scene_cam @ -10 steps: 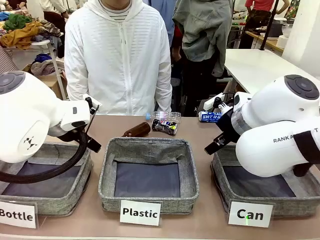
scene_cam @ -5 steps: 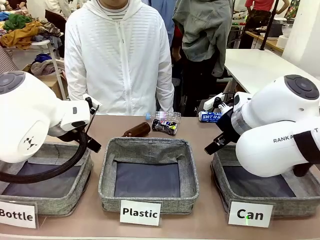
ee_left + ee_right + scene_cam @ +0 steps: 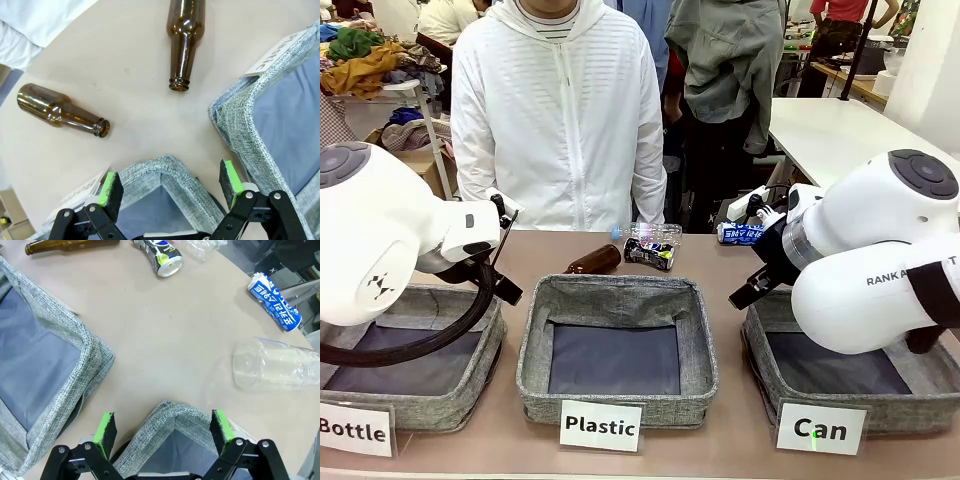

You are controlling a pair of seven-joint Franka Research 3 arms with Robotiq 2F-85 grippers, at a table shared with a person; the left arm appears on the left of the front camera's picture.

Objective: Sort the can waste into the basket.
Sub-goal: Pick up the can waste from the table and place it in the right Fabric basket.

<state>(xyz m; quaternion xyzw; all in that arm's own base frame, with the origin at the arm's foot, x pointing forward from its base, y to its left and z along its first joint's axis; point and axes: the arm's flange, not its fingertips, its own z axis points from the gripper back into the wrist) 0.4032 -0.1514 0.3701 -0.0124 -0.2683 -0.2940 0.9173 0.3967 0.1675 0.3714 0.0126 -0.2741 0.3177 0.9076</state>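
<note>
A crushed black-and-silver can (image 3: 650,254) (image 3: 162,255) lies on its side at the table's far middle. Right of it, also lying down, is a blue-and-white can (image 3: 740,233) (image 3: 274,302). The grey basket (image 3: 910,412) with the "Can" card (image 3: 820,428) stands front right. My right gripper (image 3: 163,427) hangs open over that basket's far-left corner (image 3: 172,415), well short of both cans. My left gripper (image 3: 170,184) is open above a corner of the "Bottle" basket (image 3: 150,170). Neither holds anything.
A clear plastic bottle (image 3: 272,365) lies between the Can basket and the blue can; another (image 3: 650,232) lies behind the crushed can. Brown glass bottles (image 3: 185,40) (image 3: 60,110) lie on the table. The "Plastic" basket (image 3: 616,390) stands in the middle. A person in a white jacket (image 3: 560,120) stands opposite.
</note>
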